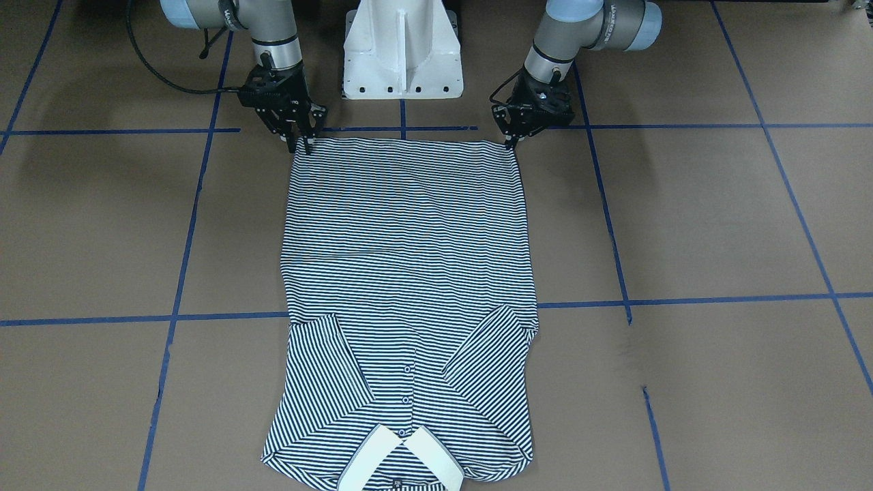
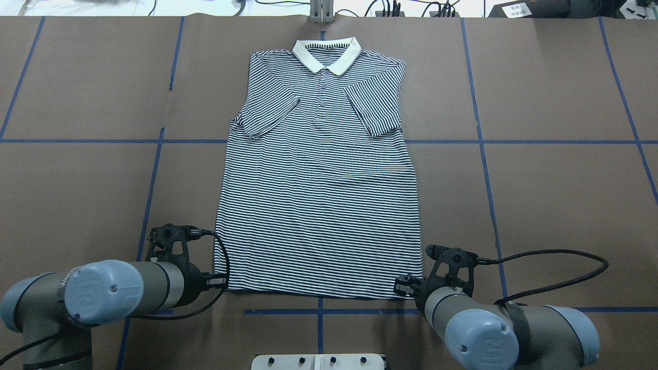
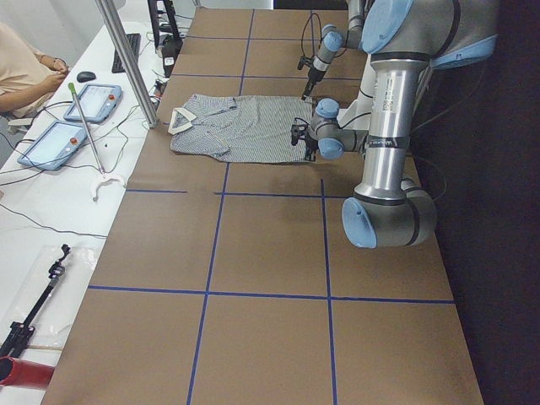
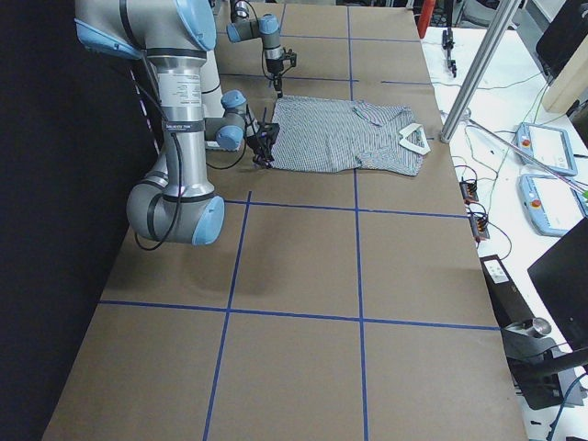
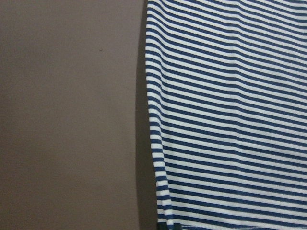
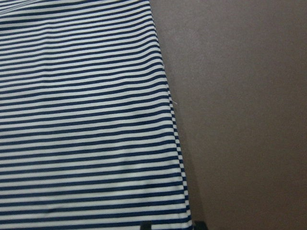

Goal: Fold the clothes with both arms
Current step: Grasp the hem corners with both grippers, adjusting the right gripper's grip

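Note:
The striped polo shirt lies flat and face up on the brown table. Both sleeves are folded in over the chest, and the white collar is at the far end from the robot. My left gripper is down at one near hem corner, and my right gripper is at the other. On the left, the fingers look pinched together on the hem; on the right, they are still part open. The hem still rests on the table. The left wrist view shows the shirt's side edge. The right wrist view shows the opposite edge.
The white pedestal base stands just behind the hem between the arms. Blue tape lines grid the table. A metal post rises beyond the collar. A seated person and tablets are at the side bench.

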Controlling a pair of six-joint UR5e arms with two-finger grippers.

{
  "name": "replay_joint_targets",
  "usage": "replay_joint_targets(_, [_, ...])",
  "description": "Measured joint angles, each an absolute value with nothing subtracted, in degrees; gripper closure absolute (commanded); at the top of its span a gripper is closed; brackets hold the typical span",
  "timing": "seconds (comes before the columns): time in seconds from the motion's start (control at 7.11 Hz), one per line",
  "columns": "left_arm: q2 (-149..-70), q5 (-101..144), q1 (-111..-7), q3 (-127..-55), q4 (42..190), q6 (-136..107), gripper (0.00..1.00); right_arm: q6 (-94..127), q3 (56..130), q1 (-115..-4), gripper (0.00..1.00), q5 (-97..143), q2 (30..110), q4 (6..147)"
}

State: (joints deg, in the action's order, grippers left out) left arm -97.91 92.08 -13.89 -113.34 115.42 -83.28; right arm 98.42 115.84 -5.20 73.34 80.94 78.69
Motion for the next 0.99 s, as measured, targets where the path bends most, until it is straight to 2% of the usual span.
replay_joint_targets(0.14, [-97.94, 92.1, -13.89, -113.31, 115.46, -83.3, 1.0, 98.45, 115.89, -4.96, 0.62, 73.29, 80.99, 78.69])
replay_joint_targets(0.28, [-97.97, 92.11, -13.89, -113.3, 115.48, -83.29, 1.0, 98.49, 115.89, -4.78, 0.77, 73.25, 81.02, 78.72])
replay_joint_targets(0.42, [-97.98, 92.11, -13.89, -113.3, 115.48, -83.28, 1.0, 98.56, 115.88, -4.71, 1.0, 73.2, 81.03, 78.72])
replay_joint_targets(0.99, [-98.26, 92.36, -13.81, -113.48, 115.5, -83.25, 1.0, 98.58, 116.68, -4.3, 1.0, 72.95, 81.75, 79.23])
